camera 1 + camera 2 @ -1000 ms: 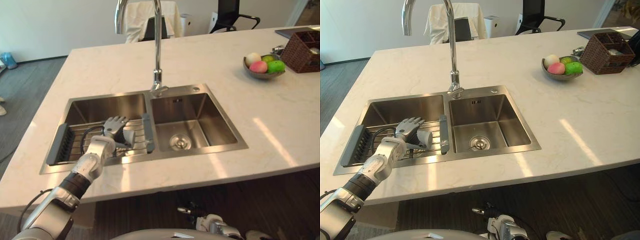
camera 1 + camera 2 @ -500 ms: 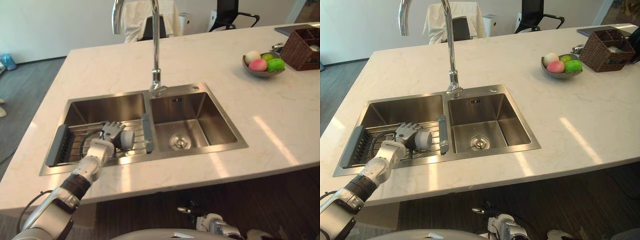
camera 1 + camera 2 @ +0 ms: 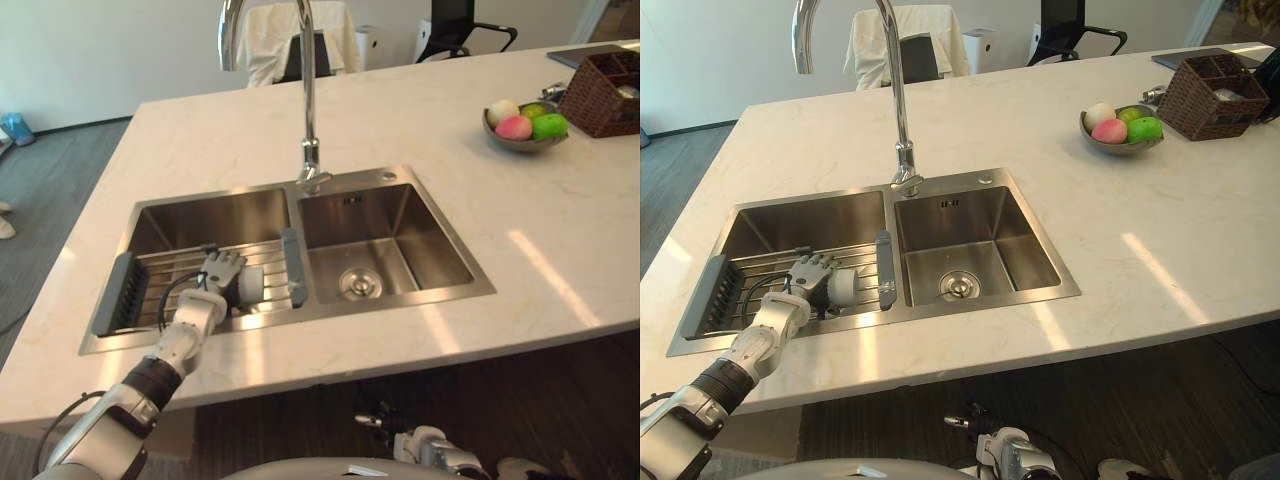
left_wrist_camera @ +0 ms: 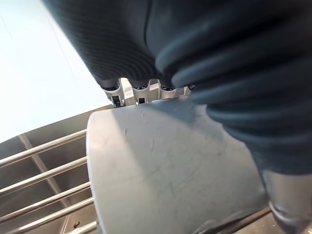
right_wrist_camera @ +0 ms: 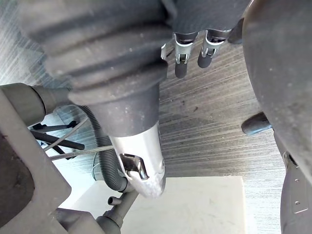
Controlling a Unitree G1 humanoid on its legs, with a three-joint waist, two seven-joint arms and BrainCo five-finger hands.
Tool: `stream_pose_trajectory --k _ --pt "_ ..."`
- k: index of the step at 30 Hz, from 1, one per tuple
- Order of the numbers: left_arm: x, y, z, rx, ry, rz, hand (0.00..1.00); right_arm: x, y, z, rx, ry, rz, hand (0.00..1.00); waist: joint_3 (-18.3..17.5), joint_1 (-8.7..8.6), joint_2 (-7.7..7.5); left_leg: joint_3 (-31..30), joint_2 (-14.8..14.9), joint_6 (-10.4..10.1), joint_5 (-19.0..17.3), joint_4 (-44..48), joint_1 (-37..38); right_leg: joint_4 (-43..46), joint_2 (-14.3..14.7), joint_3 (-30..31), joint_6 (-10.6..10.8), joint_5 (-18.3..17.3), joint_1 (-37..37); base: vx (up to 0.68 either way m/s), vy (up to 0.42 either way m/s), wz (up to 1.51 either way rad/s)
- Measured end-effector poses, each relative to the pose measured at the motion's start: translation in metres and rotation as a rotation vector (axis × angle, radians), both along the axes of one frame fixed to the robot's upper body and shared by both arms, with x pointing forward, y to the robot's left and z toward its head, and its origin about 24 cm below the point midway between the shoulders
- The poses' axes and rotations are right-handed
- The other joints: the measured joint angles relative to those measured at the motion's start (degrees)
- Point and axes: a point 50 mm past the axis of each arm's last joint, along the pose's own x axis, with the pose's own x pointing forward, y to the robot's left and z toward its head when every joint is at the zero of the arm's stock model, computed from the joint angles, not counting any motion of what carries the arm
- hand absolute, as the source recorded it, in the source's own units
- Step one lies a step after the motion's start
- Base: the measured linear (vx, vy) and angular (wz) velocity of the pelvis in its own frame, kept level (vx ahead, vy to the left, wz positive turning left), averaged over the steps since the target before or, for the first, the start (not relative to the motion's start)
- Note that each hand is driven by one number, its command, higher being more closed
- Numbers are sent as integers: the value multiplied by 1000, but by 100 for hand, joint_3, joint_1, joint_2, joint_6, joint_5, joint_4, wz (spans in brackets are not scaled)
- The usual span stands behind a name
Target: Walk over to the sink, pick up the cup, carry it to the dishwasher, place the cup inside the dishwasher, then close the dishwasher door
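Observation:
A grey cup [image 3: 251, 283] lies on its side on the wire rack [image 3: 150, 285] in the left basin of the steel sink [image 3: 455, 292]. My left hand [image 3: 221, 271] reaches down into that basin and is open at the cup, fingers spread. In the left wrist view the cup [image 4: 165, 175] sits right under the hand's dark cover, with the fingers [image 4: 139, 92] showing past its rim. My right hand [image 5: 181, 61] hangs low beside me over the floor, fingers relaxed and holding nothing.
A tall curved faucet [image 3: 307, 110] rises between the two basins. The right basin has a drain [image 3: 359, 284]. A fruit bowl [image 3: 520, 127] and a wicker basket [image 3: 606, 92] stand at the counter's far right. Chairs stand beyond the counter.
My left hand, spread above the cup a second ago, has dropped onto it and its fingers are still open. The view has shifted slightly.

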Motion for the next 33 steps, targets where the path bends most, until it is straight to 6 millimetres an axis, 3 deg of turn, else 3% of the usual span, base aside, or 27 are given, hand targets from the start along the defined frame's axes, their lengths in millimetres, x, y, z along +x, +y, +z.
stream_pose_trajectory --k 12,13,22,33 --pt "-1 1 -6 -28 15 23 0 2 0 0 3 17 3 0 -17 -40 17 6 0 -14 -20 0 -1 -34 4 22 0 1 1 0 0 0" --pt "-1 1 -7 -54 28 37 100 1 0 0 4 25 3 0 -20 -43 12 20 0 -18 -25 0 8 -34 5 39 0 1 1 0 0 -5" --pt "1 4 -16 -182 159 103 100 0 -1 0 0 42 13 0 -89 -65 24 95 3 -20 -55 0 76 -62 3 103 4 1 22 0 0 -4" --pt "2 9 -16 -303 200 98 100 0 -2 0 -2 57 16 0 -92 -61 18 105 2 -20 -62 0 79 -79 -1 97 14 6 22 0 0 0"
